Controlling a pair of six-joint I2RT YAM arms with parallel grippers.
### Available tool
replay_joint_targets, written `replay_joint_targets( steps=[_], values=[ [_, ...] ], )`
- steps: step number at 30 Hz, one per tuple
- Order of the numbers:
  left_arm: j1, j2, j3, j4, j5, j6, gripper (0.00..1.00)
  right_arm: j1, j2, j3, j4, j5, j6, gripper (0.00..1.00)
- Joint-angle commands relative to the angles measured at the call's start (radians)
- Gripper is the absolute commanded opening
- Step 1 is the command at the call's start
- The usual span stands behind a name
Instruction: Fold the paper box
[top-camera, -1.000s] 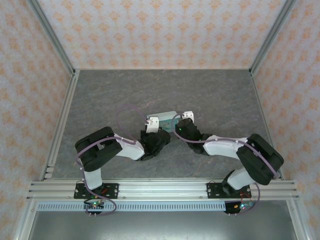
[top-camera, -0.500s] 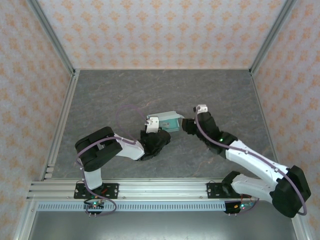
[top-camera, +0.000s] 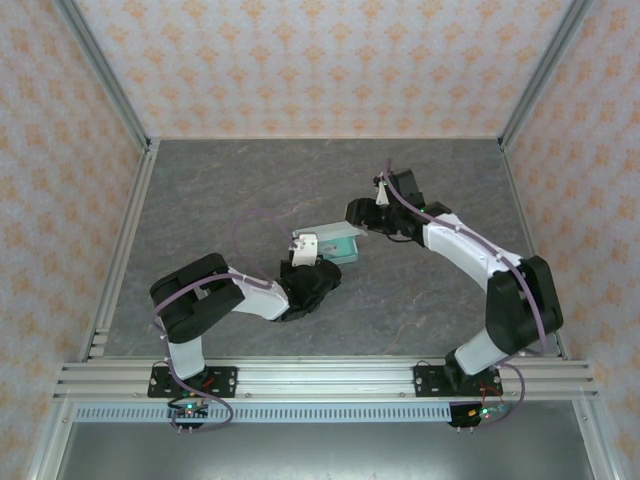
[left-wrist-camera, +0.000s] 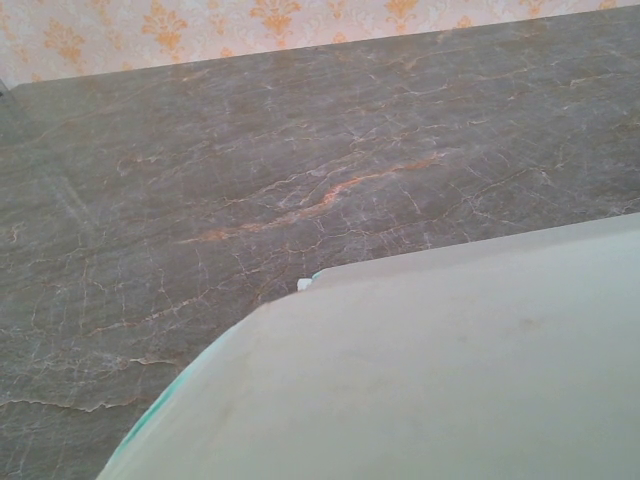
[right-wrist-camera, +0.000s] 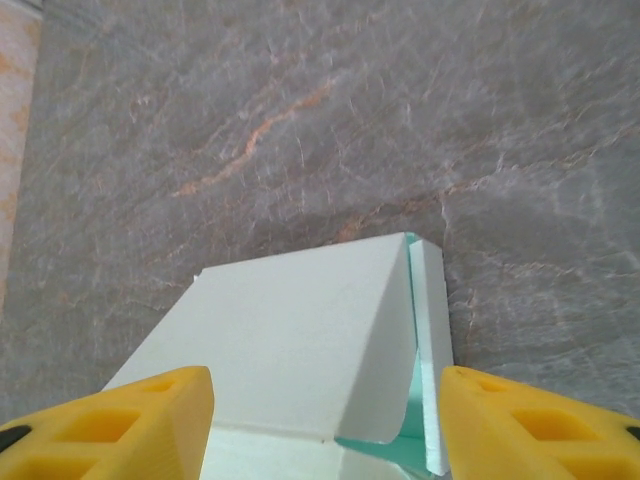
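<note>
The paper box (top-camera: 341, 242) is pale mint-green card with a teal inside, partly folded, near the middle of the table. My left gripper (top-camera: 305, 248) is shut on its left end; in the left wrist view the card (left-wrist-camera: 450, 370) hides the fingers. My right gripper (top-camera: 362, 216) is at the box's upper right corner. In the right wrist view its yellow fingers (right-wrist-camera: 150, 425) stand open on either side of the box's end (right-wrist-camera: 300, 330), where a folded flap and a narrow side strip (right-wrist-camera: 432, 350) show, with a teal gap between them.
The grey marbled table (top-camera: 250, 180) is bare all around the box. Aluminium rails (top-camera: 120, 250) and patterned walls close in the left, right and far sides. Both arm bases sit on the near rail (top-camera: 320, 378).
My right arm rose from the right end of the box to its far right corner, and its jaws widened. The left gripper stayed shut on the box, which barely shifted.
</note>
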Motion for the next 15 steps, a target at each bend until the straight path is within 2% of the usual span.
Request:
replay_joint_targets(
  steps=[1, 15],
  values=[
    [0.001, 0.017, 0.002, -0.087, -0.036, 0.003, 0.00, -0.006, 0.035, 0.024, -0.017, -0.049, 0.041, 0.62],
    [-0.004, -0.013, -0.007, -0.117, -0.037, -0.015, 0.01, -0.006, 0.052, -0.081, 0.097, -0.048, 0.095, 0.55]
  ],
)
